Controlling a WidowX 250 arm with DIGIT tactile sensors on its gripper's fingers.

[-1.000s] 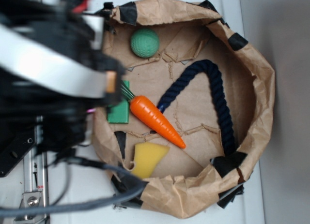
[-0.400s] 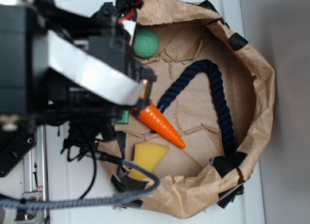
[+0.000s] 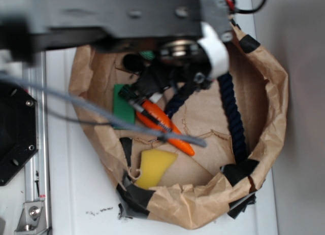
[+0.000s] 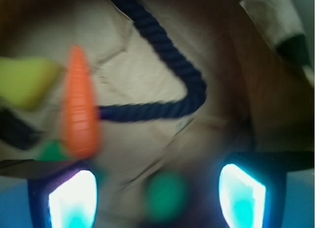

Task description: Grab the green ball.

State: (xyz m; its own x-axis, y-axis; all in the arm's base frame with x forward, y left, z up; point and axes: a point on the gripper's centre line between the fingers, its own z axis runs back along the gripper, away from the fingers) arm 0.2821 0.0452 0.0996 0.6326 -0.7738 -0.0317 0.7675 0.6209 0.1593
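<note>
The green ball (image 4: 166,194) sits on the brown paper floor of a crumpled paper basket (image 3: 274,93), and in the blurred wrist view it lies between the two glowing fingertips of the claw (image 4: 157,196), low in the picture. The claw is released, its jaws standing wide apart on either side of the ball without appearing to touch it. Beside the ball, toward the basket's middle, lies an orange carrot (image 3: 165,126), with a flat green block (image 3: 122,105) against its leafy end and a yellow sponge piece (image 3: 152,166) to the side of its tip half. A dark blue rope (image 3: 231,110) bends in an arch past the carrot. From the outside view the robot arm (image 3: 127,17) covers most of the ball, leaving only a sliver of green showing. The approach looks nearly finished; lowering fully, clenching on the ball and lifting it are not yet done.
</note>
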